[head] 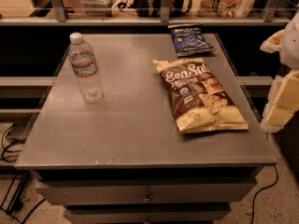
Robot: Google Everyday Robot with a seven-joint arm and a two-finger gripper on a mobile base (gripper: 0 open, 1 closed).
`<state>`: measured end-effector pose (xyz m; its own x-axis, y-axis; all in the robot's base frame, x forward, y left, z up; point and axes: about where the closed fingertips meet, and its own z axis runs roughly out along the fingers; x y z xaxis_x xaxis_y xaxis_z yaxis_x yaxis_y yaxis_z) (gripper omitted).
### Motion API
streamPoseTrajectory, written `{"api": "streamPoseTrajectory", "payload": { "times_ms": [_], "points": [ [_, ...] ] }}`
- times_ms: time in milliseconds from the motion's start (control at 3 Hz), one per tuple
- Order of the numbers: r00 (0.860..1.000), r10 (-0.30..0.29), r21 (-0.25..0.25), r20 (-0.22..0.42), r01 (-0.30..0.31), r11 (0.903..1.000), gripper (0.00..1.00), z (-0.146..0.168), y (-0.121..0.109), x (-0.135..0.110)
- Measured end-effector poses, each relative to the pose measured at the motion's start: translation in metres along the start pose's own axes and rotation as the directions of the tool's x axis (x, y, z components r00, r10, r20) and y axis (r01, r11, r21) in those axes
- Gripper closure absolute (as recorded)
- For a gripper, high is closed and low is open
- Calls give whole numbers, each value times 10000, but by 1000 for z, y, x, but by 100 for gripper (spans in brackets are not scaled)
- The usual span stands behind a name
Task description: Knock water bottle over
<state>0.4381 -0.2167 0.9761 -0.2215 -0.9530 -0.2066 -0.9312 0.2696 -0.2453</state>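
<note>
Pincer [283, 99] seems to be the pale shape at the right edge, just beside the table [131, 139]; whether it is open or closed, I cannot tell. Water bottle [85, 66] stands upright on the table's far left, well apart from it.

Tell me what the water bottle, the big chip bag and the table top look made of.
Water bottle: clear, ribbed plastic, white cap; table shows through it. Big chip bag: glossy printed film, probably plastic, with crinkles. Table top: grey, matte, speckled; metal or laminate, can't tell. The gripper sits at the right edge, far from the bottle.
</note>
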Motion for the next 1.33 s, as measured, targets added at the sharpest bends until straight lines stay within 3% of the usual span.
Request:
{"api": "streamPoseTrajectory", "payload": {
  "times_ms": [333, 667, 1000, 1333],
  "points": [
    [10000, 0, 1, 5, 0, 10000, 0, 0, 0, 0],
    [9971, 28, -165, 758, -15, 9999, 0, 1, -3, -6],
    [9667, -80, -522, 2558, 220, 9984, 0, 18, -11, -29],
    [8892, -165, -762, 4571, 576, 9954, 0, 32, -13, -78]
  ]
}}
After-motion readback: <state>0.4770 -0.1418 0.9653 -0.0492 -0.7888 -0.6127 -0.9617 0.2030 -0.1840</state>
